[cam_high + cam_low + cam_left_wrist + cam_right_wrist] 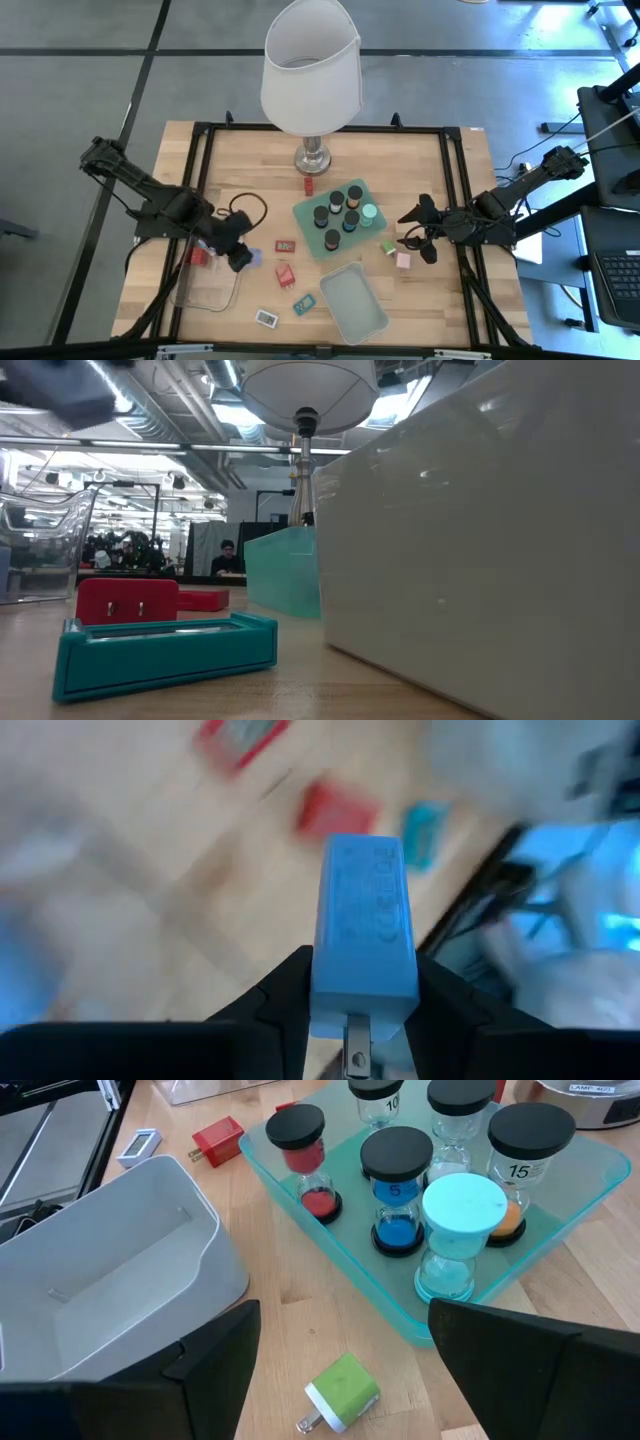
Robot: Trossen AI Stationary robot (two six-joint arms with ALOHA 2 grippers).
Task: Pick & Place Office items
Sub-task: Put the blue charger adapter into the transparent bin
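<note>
My left gripper hangs over the table's left half, beside the clear bin's right rim, shut on a light-blue plug block. My right gripper stands open on the right. A green block lies on the wood below its fingers, untouched, and a pink block lies beside that. Several dark-capped sand timers stand upright in the teal tray. On the wood lie a red block, a flat red rectangle, a teal one and a white one. My left gripper pinches the blue block's two side faces at its plug end between its two fingers. The fingers slant downward. The block sticks out past the fingertips with its metal prong pointing back toward the wrist, lifted clear of the table.
A white-shaded lamp stands at the table's far middle, with a small red block by its foot. A pale tray sits near the front edge. A red thing shows at the clear bin's far end.
</note>
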